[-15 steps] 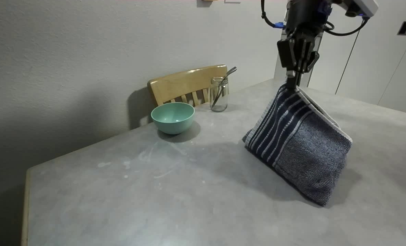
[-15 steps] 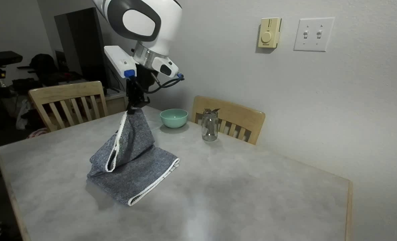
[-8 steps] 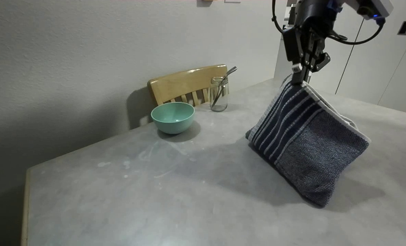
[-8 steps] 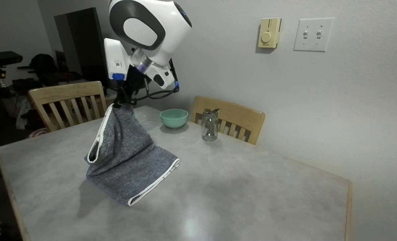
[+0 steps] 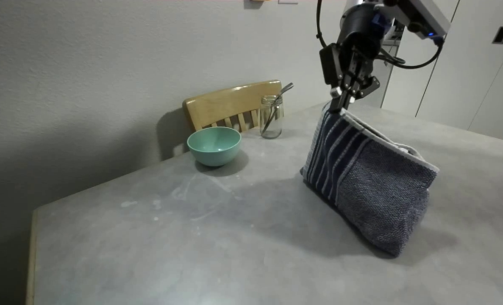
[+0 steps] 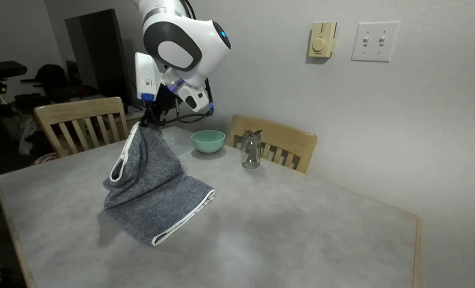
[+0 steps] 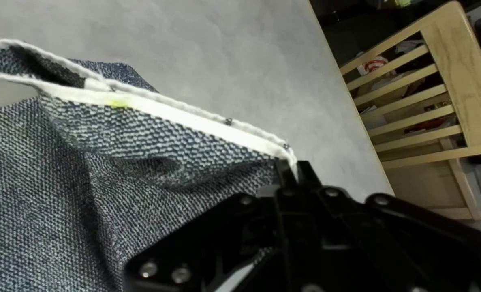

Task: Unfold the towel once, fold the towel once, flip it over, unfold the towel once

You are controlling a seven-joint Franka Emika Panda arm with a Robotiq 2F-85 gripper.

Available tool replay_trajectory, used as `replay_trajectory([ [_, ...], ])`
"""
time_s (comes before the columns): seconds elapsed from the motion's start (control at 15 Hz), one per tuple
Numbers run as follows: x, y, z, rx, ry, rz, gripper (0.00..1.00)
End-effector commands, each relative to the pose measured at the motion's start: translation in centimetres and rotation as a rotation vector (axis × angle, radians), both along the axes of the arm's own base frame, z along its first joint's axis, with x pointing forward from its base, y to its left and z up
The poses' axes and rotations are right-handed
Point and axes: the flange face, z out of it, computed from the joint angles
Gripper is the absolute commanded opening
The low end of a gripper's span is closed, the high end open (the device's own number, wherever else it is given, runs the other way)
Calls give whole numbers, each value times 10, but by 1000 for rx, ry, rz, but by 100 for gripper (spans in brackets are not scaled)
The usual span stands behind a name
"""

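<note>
- Your pincer (image 7: 292,168) is clamped on the towel (image 6: 165,200) at its white-hemmed edge; the towel slopes down, folded, onto the table (image 6: 301,228).
- Right of the towel, in an exterior view, you see the teal bowl (image 6: 208,142).
- Further right in that view, you find the glass jar (image 6: 251,160) holding cutlery (image 6: 257,132).

Grey wall (image 6: 269,88) along one edge of a mottled grey surface (image 6: 301,232)
A wooden chair (image 6: 277,134) stands between the two, a second chair (image 6: 81,109) at the adjoining edge with a dark flat panel (image 6: 97,60) behind. A thermostat (image 6: 322,39) and switch plate (image 6: 376,41) are on the wall. In an exterior view, white doors (image 5: 480,76) stand past the far edge.
</note>
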Motion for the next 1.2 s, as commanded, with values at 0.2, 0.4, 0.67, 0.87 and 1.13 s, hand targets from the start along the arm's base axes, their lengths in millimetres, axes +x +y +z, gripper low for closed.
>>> replay_trajectory([
  [0.2, 47, 55, -47, -77, 96, 74, 2],
  [0.4, 62, 78, -63, -113, 133, 104, 2],
  [0.67, 74, 104, -72, -147, 191, 143, 2],
  [0.87, 77, 128, -72, -134, 232, 207, 2],
  [1.13, 77, 160, -77, -144, 271, 290, 2],
])
